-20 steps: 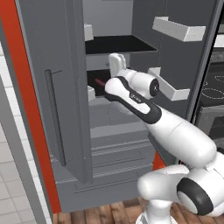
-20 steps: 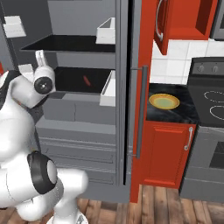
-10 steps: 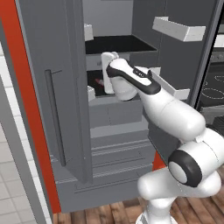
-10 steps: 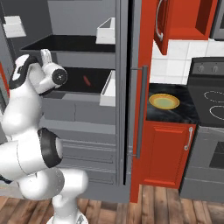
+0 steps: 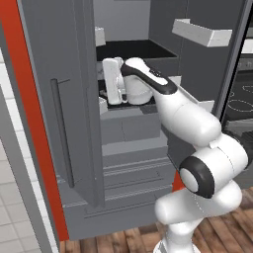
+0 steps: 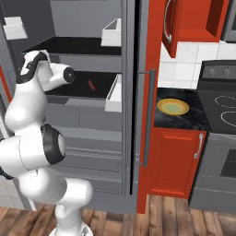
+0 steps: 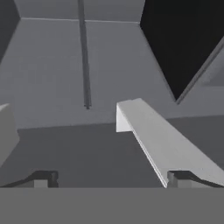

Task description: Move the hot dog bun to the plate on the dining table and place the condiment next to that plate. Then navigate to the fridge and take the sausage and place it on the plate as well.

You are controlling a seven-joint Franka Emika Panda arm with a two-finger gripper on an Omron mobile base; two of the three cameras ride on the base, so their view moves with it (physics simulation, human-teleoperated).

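- Sausage (image 6: 91, 85) lies on the dark fridge shelf (image 6: 99, 88), a little way from the white door bin (image 6: 114, 94).
- It looks small, light and a little soft, probably smooth; I would take it across the middle.
- Jaws (image 7: 107, 178) stand open, empty, inside the fridge, pointing at its grey wall.
- Yellow plate (image 6: 172, 107) sits on the counter (image 6: 193, 120) beside the fridge.

Grey fridge (image 6: 92, 124) with black shelves (image 6: 78, 46), little red sausage (image 6: 91, 85), red cabinets (image 6: 173, 161), yellow-green plate (image 6: 172, 107), white door bins (image 5: 202, 32).
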